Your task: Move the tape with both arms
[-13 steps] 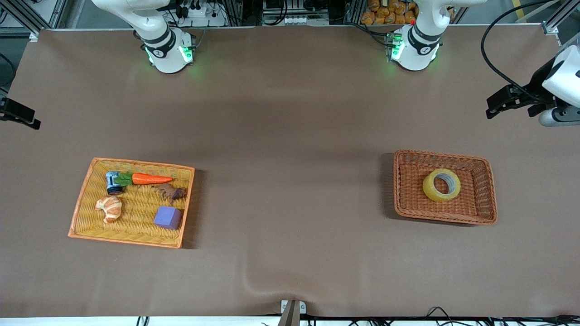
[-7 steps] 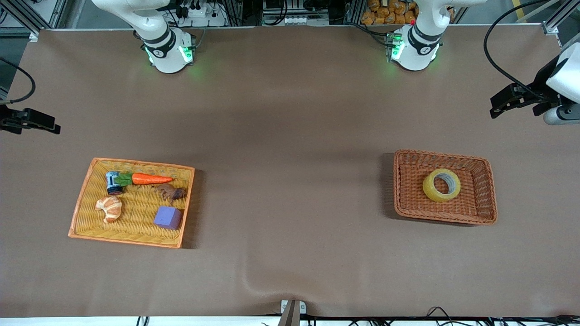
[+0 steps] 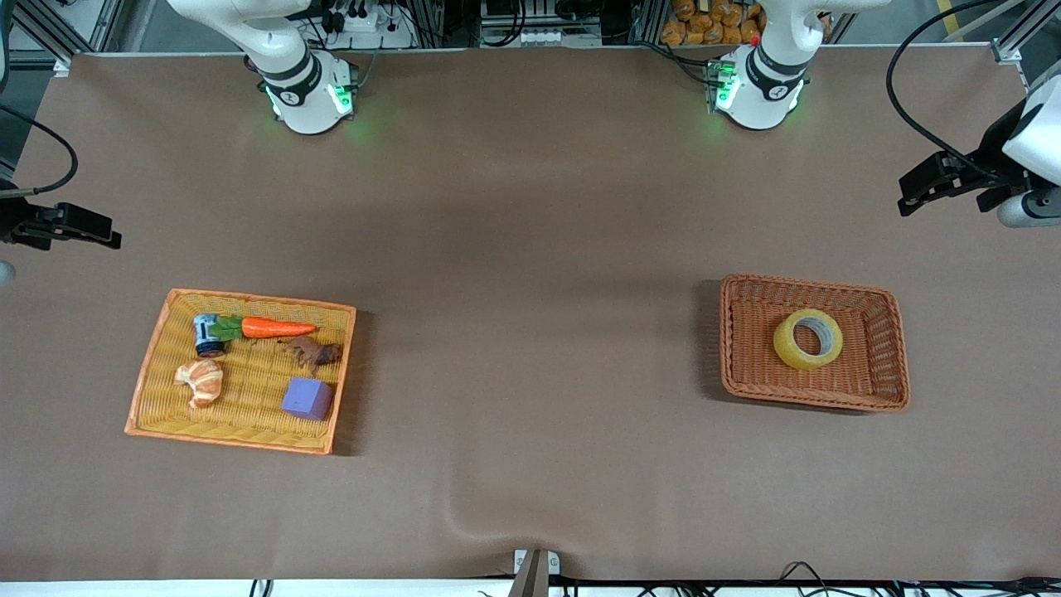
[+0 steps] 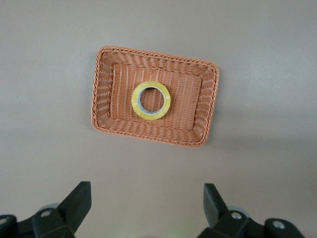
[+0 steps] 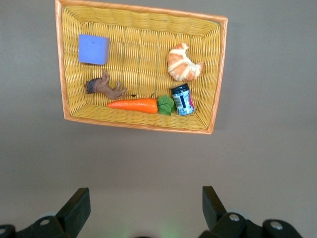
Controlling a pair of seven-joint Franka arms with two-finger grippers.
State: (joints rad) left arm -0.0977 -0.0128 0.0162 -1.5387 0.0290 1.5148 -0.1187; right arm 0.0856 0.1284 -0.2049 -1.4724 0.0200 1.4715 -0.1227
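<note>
Here we see the tape [image 3: 807, 338] lying flat in its basket [image 3: 879, 390].
Both grippers hang high with jaws apart: left [image 4: 146, 208], right [image 5: 143, 208].

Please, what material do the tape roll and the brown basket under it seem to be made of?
The tape looks like glossy, translucent yellowish plastic film wound on a grey-white core, probably cardboard or plastic. The brown basket looks like woven wicker or rattan, matte, with ribbed strands and a braided rim; it could be plastic imitation.
</note>
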